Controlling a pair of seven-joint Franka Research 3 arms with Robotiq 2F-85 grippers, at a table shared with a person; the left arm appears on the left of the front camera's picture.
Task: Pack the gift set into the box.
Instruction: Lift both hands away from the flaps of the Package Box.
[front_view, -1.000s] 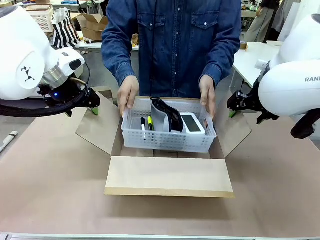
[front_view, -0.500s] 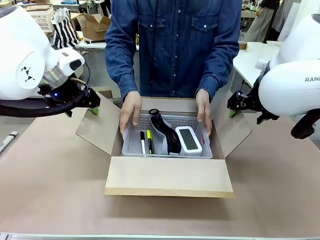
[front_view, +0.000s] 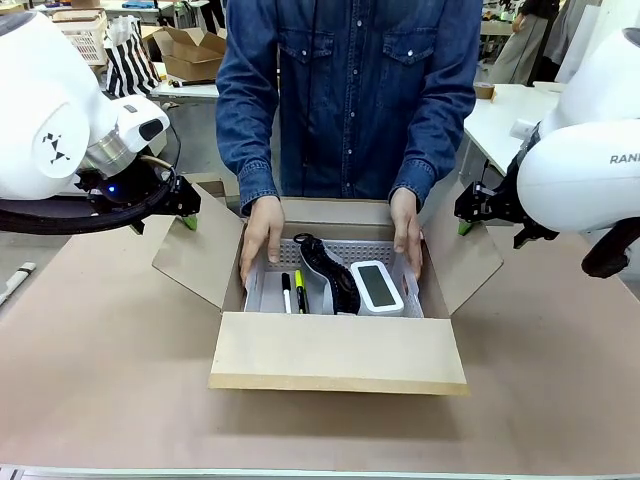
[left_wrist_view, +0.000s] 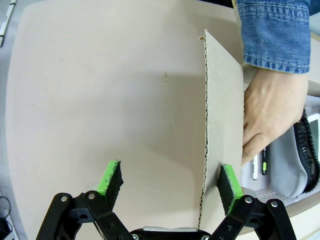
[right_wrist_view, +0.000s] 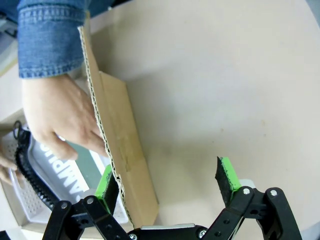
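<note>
The box (front_view: 338, 354) stands open mid-table, flaps spread. Inside it sits the gift set (front_view: 375, 250): a white perforated basket with pens (front_view: 292, 292), a grey pouch with a black zip edge (front_view: 330, 272) and a white device (front_view: 378, 287). The person's hands (front_view: 262, 232) grip both basket ends. My left gripper (front_view: 186, 206) is open, straddling the left flap's edge (left_wrist_view: 222, 100); the flap stands near one pad (left_wrist_view: 229, 181), whether touching I cannot tell. My right gripper (front_view: 467, 211) is open around the right flap (right_wrist_view: 117, 135), its pad (right_wrist_view: 106, 184) beside the cardboard. Nothing is clamped.
Brown board covers the table (front_view: 100, 350). A pen (front_view: 16, 281) lies at the far left edge. Behind the person are a smaller cardboard box (front_view: 190, 52), a striped bag (front_view: 130, 58) and a white table (front_view: 500, 125) at right.
The person has lowered the basket from above the box rim down into the box. Both arms have stayed where they were.
</note>
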